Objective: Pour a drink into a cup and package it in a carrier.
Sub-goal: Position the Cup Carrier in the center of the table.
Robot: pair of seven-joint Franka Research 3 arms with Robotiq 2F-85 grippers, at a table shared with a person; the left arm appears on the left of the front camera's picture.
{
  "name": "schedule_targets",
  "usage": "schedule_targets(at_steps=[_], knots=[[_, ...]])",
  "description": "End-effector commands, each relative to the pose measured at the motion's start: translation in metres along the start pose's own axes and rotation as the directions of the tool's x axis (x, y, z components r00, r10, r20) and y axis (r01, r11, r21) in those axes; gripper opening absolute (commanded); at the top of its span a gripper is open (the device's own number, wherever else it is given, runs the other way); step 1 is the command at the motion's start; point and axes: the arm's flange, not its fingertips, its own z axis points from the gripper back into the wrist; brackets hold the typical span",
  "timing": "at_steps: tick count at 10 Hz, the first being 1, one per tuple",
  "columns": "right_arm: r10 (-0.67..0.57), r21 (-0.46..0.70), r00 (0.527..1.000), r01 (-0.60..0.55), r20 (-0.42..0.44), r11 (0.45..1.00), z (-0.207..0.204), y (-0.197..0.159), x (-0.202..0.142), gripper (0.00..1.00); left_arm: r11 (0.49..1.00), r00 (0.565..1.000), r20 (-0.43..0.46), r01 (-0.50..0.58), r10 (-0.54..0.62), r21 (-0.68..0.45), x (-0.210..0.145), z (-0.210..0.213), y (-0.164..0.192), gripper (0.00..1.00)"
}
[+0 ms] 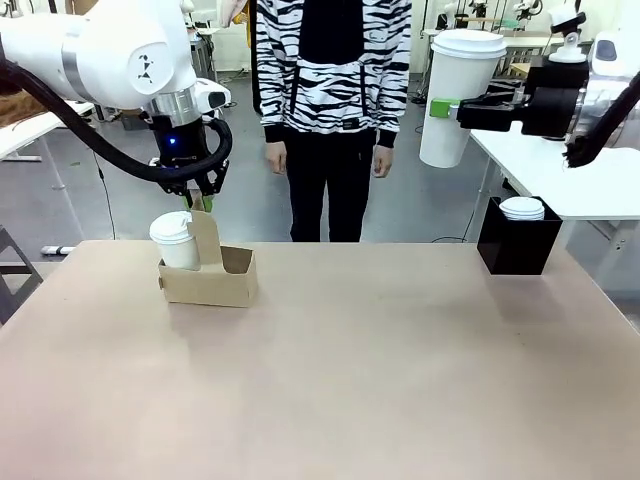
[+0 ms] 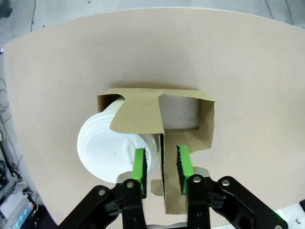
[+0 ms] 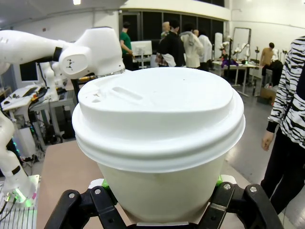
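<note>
The brown cardboard carrier (image 1: 215,280) (image 2: 205,124) stands on the table at the left. A white lidded cup (image 1: 175,238) (image 2: 102,148) sits in its left slot; the other slot is bare. My left gripper (image 1: 200,200) (image 2: 162,164) hangs over the carrier, its green pads (image 2: 139,167) apart on either side of the upright handle panel (image 2: 162,152), with a small gap each side. High at the right, my right gripper (image 1: 445,107) (image 3: 160,183) is shut on a second white lidded cup (image 1: 465,95) (image 3: 157,133). The drink is hidden.
A black box (image 1: 518,245) with a white lid on top stands at the table's far right. A person (image 1: 330,100) in a striped top stands beyond the far edge, hands down. The tan table (image 1: 350,380) stretches wide in front of the carrier.
</note>
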Motion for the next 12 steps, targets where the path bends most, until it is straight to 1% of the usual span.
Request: schedule_targets(at_steps=[1,2,3,4,5,7,8,9,10,11,12], knots=[[0.017,0.002,1.000,-0.017,0.018,1.000,-0.003,-0.001,0.003,0.80,0.999,1.000,0.001,-0.024,0.024,0.031,0.004,0.003,0.001,0.00],[0.017,0.002,1.000,-0.017,0.018,1.000,-0.003,-0.001,0.003,0.80,0.999,1.000,-0.003,-0.025,0.025,0.033,0.005,0.003,0.001,0.00],[0.017,0.002,1.000,-0.017,0.018,1.000,-0.003,-0.001,0.003,0.80,0.997,0.999,-0.003,-0.054,0.054,0.052,0.006,0.001,0.002,0.00],[0.017,0.002,1.000,-0.017,0.018,1.000,-0.003,-0.001,0.003,0.80,0.999,0.995,-0.099,0.033,-0.030,0.033,0.005,-0.003,0.001,0.00],[0.017,0.002,1.000,-0.017,0.018,1.000,-0.003,-0.001,0.003,0.80,1.000,1.000,-0.002,-0.012,0.012,0.005,0.000,0.001,0.001,0.00],[0.017,0.002,1.000,-0.017,0.018,1.000,-0.003,-0.001,0.003,0.80,1.000,1.000,-0.002,-0.012,0.012,0.005,0.000,0.001,0.001,0.00],[0.017,0.002,1.000,-0.017,0.018,1.000,-0.003,-0.001,0.003,0.80,1.000,1.000,-0.024,-0.004,0.004,0.012,0.000,0.000,-0.001,0.03],[0.017,0.002,1.000,-0.017,0.018,1.000,-0.003,-0.001,0.003,0.80,0.997,0.997,-0.002,-0.071,0.071,-0.013,-0.011,0.022,-0.006,0.02],[0.017,0.002,1.000,-0.017,0.018,1.000,-0.003,-0.001,0.003,0.80,0.994,0.994,-0.001,-0.110,0.110,-0.005,-0.026,0.050,-0.020,0.02],[0.017,0.002,1.000,-0.017,0.018,1.000,-0.003,-0.001,0.003,0.80,0.995,0.995,0.012,-0.095,0.095,0.010,-0.040,0.072,-0.038,0.02],[0.017,0.002,1.000,-0.017,0.018,1.000,-0.003,-0.001,0.003,0.80,0.996,0.996,0.008,-0.091,0.091,-0.005,-0.055,0.090,-0.060,0.02]])
